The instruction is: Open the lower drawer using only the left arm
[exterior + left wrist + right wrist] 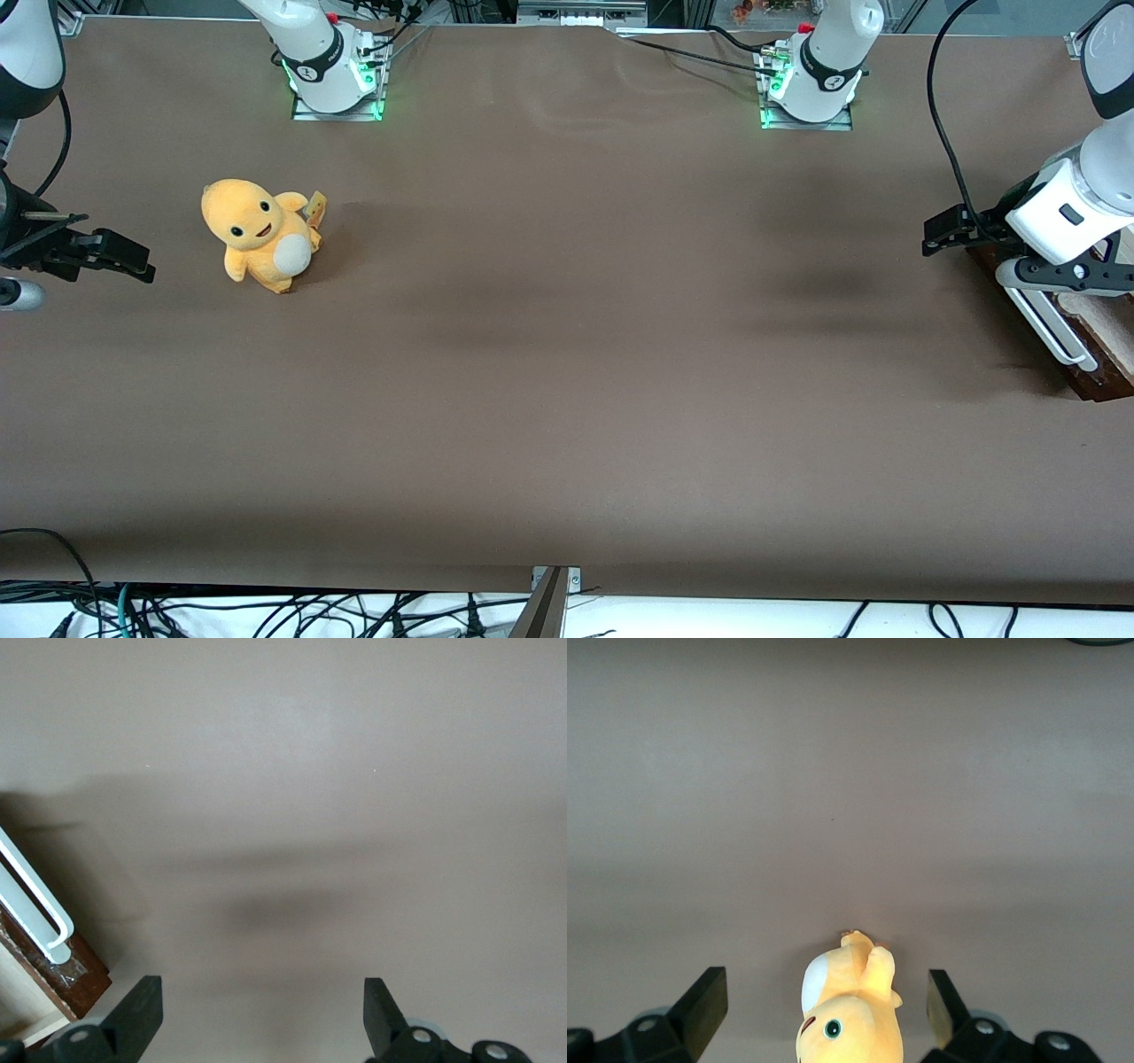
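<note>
Item 1. Worktop (567, 372): brown, matte, with soft shadows toward the working arm's end.

Item 2. Lower drawer (1094, 354): dark brown wood, at the working arm's end of the worktop, cut off by the front view's edge. It stood pulled out, and a strip of pale beige inside showed above the dark front panel. In the left wrist view the same drawer (66, 979) showed one corner of the brown front, with pale wood next to it.

Item 3. Handle (1045, 323): long white U-shaped bar fixed to the drawer front, running along it from about 11 o'clock to 5 o'clock in the front view. In the left wrist view one rounded end of the bar (40, 908) was seen, and nothing gripped it.

Item 4. Left arm (1076, 199): white, jointed, with a black cable looping above it, reaching over the drawer.

Item 5. Gripper (943, 232): black, two-finger, held above the worktop just beside the end of the drawer farther from the front camera. The fingers (142, 1005) stood wide apart with only bare worktop between them; the handle lay outside the gap, near one finger and not touching it.

Item 6. Plush toy (261, 235): yellow-orange, with a white belly and a smiling face, sitting on the worktop toward the parked arm's end, well apart from the drawer.
</note>
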Tool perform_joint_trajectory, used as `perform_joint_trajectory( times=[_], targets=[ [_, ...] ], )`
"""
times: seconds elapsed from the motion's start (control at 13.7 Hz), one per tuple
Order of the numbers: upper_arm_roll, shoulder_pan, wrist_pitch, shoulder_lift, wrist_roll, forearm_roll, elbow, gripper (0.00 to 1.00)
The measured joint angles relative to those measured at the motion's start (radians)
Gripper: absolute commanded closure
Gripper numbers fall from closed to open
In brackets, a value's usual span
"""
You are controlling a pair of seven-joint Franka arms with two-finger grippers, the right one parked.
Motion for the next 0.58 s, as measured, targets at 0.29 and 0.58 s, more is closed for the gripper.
perform_joint_trajectory(
  times=[0.29, 0.58],
  targets=[
    [0.000, 0.001, -0.008, 0.000, 0.000, 0.000, 0.000, 0.00],
    [-0.001, 0.002, -0.011, 0.000, 0.000, 0.000, 0.000, 0.00]
  ],
)
